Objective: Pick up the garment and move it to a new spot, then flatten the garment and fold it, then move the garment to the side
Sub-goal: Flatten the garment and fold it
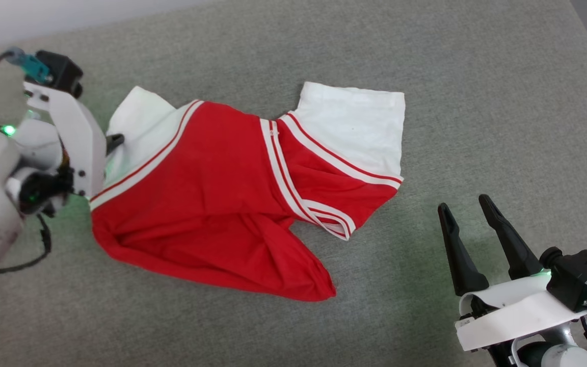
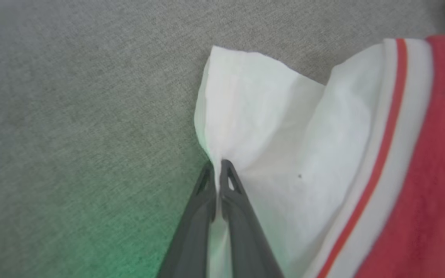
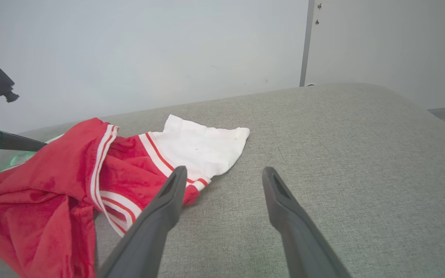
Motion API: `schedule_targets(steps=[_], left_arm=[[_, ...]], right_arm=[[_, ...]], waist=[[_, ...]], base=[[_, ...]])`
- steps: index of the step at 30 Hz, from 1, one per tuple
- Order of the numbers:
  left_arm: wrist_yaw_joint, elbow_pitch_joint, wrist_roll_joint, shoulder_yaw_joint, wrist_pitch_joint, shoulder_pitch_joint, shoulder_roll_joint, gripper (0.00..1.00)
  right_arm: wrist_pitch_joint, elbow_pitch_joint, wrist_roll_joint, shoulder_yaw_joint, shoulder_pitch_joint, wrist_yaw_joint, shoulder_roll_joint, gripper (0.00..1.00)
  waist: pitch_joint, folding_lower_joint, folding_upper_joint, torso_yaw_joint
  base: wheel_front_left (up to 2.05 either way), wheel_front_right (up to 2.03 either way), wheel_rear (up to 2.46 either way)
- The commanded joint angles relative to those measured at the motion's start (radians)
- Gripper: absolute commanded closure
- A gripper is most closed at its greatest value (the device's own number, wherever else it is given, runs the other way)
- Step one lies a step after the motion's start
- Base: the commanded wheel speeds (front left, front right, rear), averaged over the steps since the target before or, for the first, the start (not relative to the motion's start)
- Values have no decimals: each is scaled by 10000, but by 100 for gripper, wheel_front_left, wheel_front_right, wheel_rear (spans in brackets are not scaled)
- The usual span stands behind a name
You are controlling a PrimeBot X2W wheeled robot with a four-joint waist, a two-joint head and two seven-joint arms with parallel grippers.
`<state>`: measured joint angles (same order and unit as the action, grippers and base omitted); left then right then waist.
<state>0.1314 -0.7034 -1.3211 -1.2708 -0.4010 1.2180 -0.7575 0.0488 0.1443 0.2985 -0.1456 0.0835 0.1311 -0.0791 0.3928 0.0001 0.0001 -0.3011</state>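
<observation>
left wrist view: pincer [image 2: 218, 165] pinches soft, creased garment [image 2: 284, 127].

The grey, woven-textured surface [image 1: 477, 102] carries a rumpled garment [image 1: 212, 204], red with white panels and red-white stripe trim, lying left of the middle in the head view, one white panel spread flat, the red cloth bunched in folds.

Grey woven surface [image 1: 426, 76] below a pale wall [image 3: 129, 58] with a grey vertical strip [image 3: 304, 42]
</observation>
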Motion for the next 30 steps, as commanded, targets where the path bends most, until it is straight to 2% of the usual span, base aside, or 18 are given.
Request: schedule_targets(steps=[1,8,10,16,21,25,30], left_arm=[[-21,-146,-60,-88,374,-227,121,100],[-21,118,-574,280,2103,-288,33,100],[-21,240,-748,380,2308,-359,-43,100],[-21,898,-1182,571,3204,-841,-816,100],[-21,767,-1700,586,3555,-1723,-1343,100],[-53,23,-2363,711,3639,-2435,-1199,100],[-142,-1128,-2714,661,3628,-3040,-676,100]], right_arm=[[9,-31,-45,13,87,-7,39,0],[-153,-155,15,163,-126,-7,-84,0],[-188,-177,36,194,-176,-7,-114,0],[-326,-214,136,253,-374,-8,-193,0],[-387,-188,198,289,-463,-7,-201,0],[-393,-181,222,277,-497,-7,-221,0],[-447,-150,293,262,-447,-8,-283,0]], waist=[[-234,-1,-1,260],[-1046,-1,-1,1100],[-1166,-1,-1,1231],[-1661,-1,-1,1800],[-1821,-1,-1,2006],[-1834,-1,-1,2049],[-1806,-1,-1,1927]], base=[[0,0,0],[0,0,0],[0,0,0],[0,0,0],[0,0,0],[0,0,0],[0,0,0]])
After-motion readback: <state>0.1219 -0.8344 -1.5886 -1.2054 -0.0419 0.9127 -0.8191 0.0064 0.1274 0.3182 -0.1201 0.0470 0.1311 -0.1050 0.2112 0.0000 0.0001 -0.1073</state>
